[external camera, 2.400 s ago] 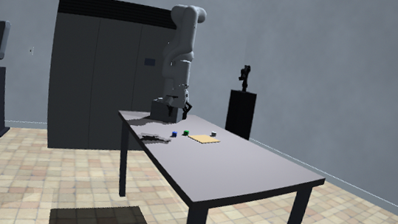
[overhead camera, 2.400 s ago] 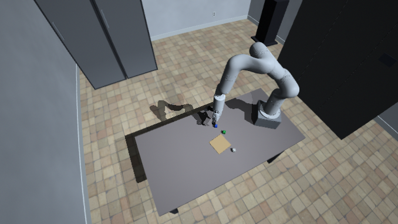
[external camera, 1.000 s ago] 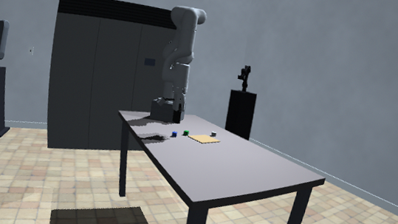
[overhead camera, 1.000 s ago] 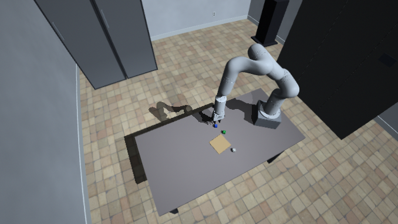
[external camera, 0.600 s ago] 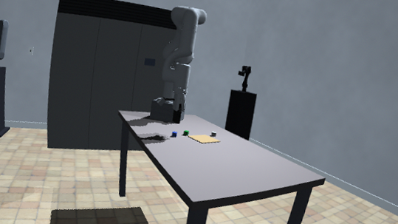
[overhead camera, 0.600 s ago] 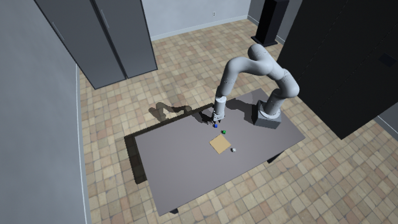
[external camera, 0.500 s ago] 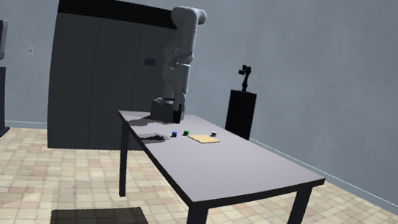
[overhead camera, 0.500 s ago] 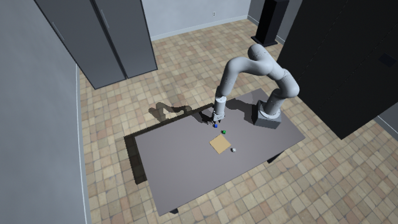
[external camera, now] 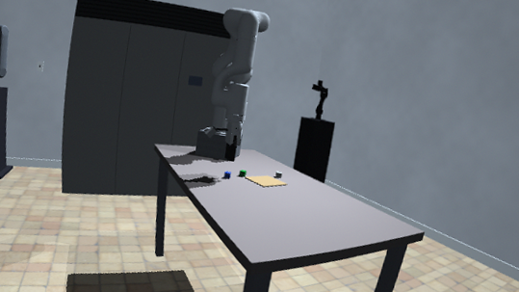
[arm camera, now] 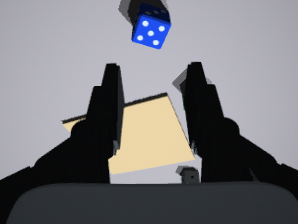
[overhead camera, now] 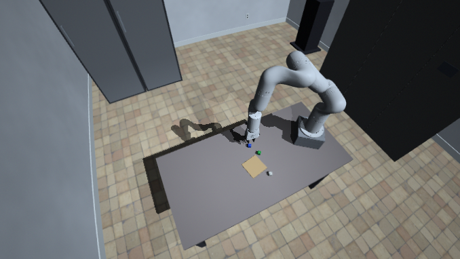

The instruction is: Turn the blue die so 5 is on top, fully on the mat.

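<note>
Three dice sit on the bench (overhead camera: 210,190), and none is on the mat (overhead camera: 254,166) yet. Your blue die (overhead camera: 249,145) lies on the bare bench, well off the mat's far corner, showing what looks like five pips toward the wrist camera. The jaws stand partly closed, roughly die-width apart, with nothing between them, hanging above and just short of the blue die. Watch the descent: at this narrow setting a fingertip may land on the die's top edge and kick it away instead of straddling it. The green die (overhead camera: 258,152) sits near the blue one, so a sideways shove could knock it and change its face. The white die (overhead camera: 270,173) lies just beside the mat's opposite corner.
</note>
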### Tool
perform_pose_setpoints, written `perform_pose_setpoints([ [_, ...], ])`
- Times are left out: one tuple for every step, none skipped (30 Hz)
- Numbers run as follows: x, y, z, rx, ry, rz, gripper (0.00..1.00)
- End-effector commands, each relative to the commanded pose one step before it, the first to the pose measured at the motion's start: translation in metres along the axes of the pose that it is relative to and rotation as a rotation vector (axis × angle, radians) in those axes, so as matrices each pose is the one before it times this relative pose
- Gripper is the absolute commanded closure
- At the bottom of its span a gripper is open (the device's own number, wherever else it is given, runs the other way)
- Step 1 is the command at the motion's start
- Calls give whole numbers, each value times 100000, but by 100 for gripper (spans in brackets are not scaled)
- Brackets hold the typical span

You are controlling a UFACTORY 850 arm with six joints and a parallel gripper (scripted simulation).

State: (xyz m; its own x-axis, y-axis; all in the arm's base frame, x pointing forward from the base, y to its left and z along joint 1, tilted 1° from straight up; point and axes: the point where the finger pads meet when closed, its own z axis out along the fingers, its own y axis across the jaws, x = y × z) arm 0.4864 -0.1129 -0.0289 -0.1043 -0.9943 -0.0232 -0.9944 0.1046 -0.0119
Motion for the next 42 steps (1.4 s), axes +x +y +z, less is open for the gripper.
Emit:
perform_pose_setpoints([
  [11, -90, 72, 77, 181, 7, 58],
  [0, -1, 48, -19, 31, 4, 58],
  [-1, -1, 55, -22, 36, 5, 58],
  [-1, -2, 62, -24, 40, 5, 58],
  [-1, -2, 69, -27, 45, 6, 58],
  [-1, -2, 85, -26, 43, 5, 58],
  [0, 0, 0, 0, 0, 0, 58],
  [0, 0, 0, 0, 0, 0, 58],
  [-2, -5, 165, 0, -1, 0, 58],
  [-2, -5, 178, 0, 1, 0, 58],
  [-2, -5, 186, 0, 0, 0, 58],
  [-3, -5, 191, 0, -1, 0, 58],
  [-2, -5, 201, 0, 2, 0, 58],
  [-3, -6, 191, 0, -2, 0, 58],
  [-2, -5, 199, 0, 1, 0, 58],
  [-3, -5, 192, 0, -1, 0, 58],
  [-2, -5, 192, 0, 0, 0, 58],
  [-2, -5, 191, 0, 1, 0, 58],
  [-3, -5, 179, 0, -2, 0, 58],
  [-2, -4, 183, 0, 1, 0, 58],
  [-2, -5, 170, 0, -1, 0, 58],
  [-2, -4, 165, 0, -1, 0, 58],
  [-2, -4, 166, -1, 2, 0, 58],
  [0, 0, 0, 0, 0, 0, 58],
  [0, 0, 0, 0, 0, 0, 58],
  [-2, -4, 148, 1, -2, 0, 58],
  [-2, -4, 145, 0, 0, 0, 58],
  [-1, -3, 144, -1, 2, 0, 58],
  [-2, -4, 130, 0, -1, 0, 58],
  [-2, -4, 122, 0, -1, 0, 58],
  [-1, -3, 119, 0, 1, 0, 58],
  [-1, -3, 116, -1, 2, 0, 58],
  [-2, -3, 100, 0, -1, 0, 58],
  [-1, -3, 93, 0, -1, 0, 58],
  [-1, -2, 89, 0, 0, 0, 58],
  [-1, -2, 85, 0, 1, 0, 58],
  [-1, -2, 80, -1, 2, 0, 58],
  [-1, -2, 70, 0, 0, 0, 58],
  [-1, -2, 60, 0, -2, 0, 58],
  [-1, -2, 56, 0, -1, 0, 58],
  [0, 0, 0, 0, 0, 0, 58],
  [0, 0, 0, 0, 0, 0, 58],
])
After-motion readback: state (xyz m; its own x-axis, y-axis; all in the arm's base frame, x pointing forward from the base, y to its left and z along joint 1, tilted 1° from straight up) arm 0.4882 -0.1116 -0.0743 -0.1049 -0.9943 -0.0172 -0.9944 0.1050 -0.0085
